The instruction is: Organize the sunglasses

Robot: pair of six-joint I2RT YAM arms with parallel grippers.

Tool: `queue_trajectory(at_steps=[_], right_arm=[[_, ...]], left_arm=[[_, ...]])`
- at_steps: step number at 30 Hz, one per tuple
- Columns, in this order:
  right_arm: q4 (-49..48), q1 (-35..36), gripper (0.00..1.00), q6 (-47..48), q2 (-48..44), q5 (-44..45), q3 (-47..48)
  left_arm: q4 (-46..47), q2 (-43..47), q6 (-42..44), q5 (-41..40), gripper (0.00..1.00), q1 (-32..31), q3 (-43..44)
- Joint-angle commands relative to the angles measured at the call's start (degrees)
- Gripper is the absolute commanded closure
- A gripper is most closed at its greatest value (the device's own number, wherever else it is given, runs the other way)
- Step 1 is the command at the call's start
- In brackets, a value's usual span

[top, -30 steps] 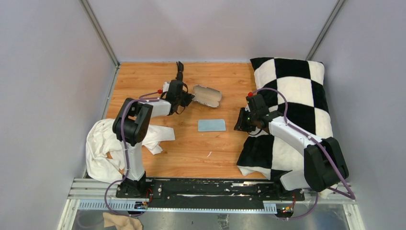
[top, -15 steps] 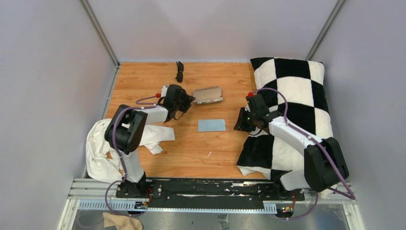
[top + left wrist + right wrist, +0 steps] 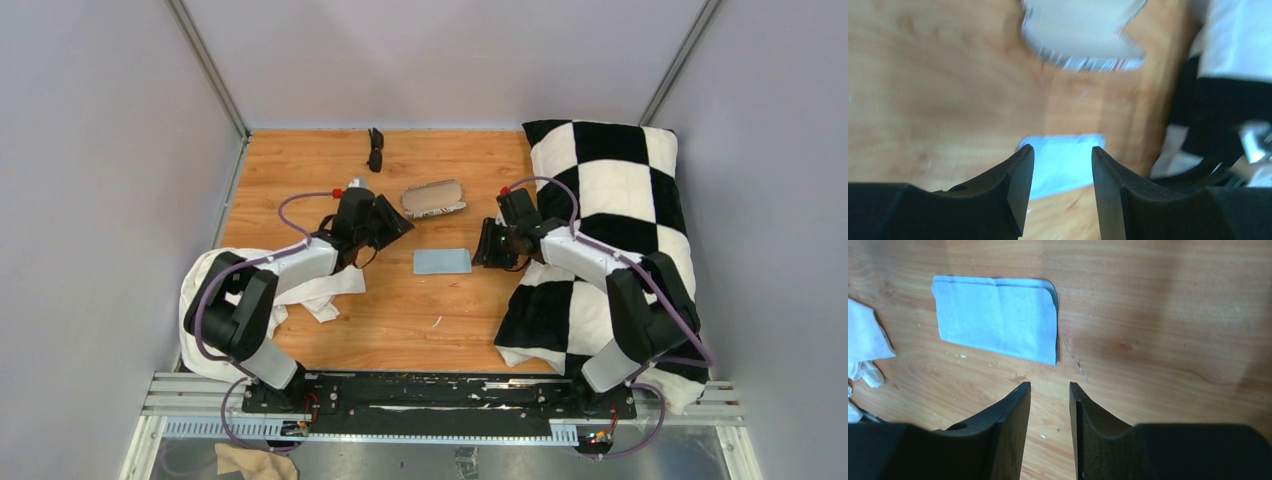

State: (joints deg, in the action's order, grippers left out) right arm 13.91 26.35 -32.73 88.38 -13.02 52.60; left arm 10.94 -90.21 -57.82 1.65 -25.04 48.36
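Sunglasses [image 3: 375, 149]: folded, all black, lying on the wooden table [image 3: 400, 310] by its far edge, left of centre. They are well apart from both grippers, and nothing touches them.
Case [image 3: 433, 198]: tan-grey, oblong, on the table between the sunglasses and the blue cloth [image 3: 442, 261].
Blue cloth: flat, mid-table, between the two grippers.
Left gripper [image 3: 1062, 157]: jaws moderately apart with nothing between them. It points toward the cloth and case. The wrist view is blurred.
Right gripper [image 3: 1049, 390]: jaws a narrow gap apart, empty, over bare wood near a corner of the cloth.
Checkered pillow [image 3: 610, 200]: black and white, on the right side under the right arm.
White fabric [image 3: 215, 310]: crumpled, on the near-left of the table.
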Motion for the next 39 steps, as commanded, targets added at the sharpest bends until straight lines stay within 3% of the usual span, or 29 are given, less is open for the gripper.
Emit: queue_trajectory(at_steps=[1, 5, 13, 26, 30, 35, 39], right_arm=[[-0.87, 1.02, 0.6, -0.76, 4.58, -0.43, 3.7], [-1.41, 1.46, 0.6, -1.07, 8.83, -0.76, 5.82], [-1.92, 2.89, 0.62, -2.64, 13.58, 0.22, 7.28], [-1.54, 2.91, 0.63, -2.23, 13.27, 2.26, 6.64], [-1.05, 2.81, 0.63, -1.78, 13.12, 2.9, 6.67], [-1.02, 2.82, 0.63, -1.59, 12.96, 3.08, 6.56], [-0.93, 2.83, 0.63, -1.56, 12.72, 3.15, 6.43]], left_arm=[[-4.5, 2.04, 8.01, 6.68, 0.49, -2.76, -6.1], [-4.53, 0.71, 9.85, 10.29, 0.49, -4.32, -8.49], [-4.48, -6.97, 11.52, 14.01, 0.53, -5.55, -5.38], [-7.47, -10.33, 14.61, 9.59, 0.59, -5.55, -3.36], [-14.04, -7.88, 17.45, 4.47, 0.57, -5.64, -1.89], [-18.84, -6.36, 19.56, 1.09, 0.48, -5.64, 0.38], [-17.84, -7.19, 18.81, 1.92, 0.51, -5.63, 0.6]])
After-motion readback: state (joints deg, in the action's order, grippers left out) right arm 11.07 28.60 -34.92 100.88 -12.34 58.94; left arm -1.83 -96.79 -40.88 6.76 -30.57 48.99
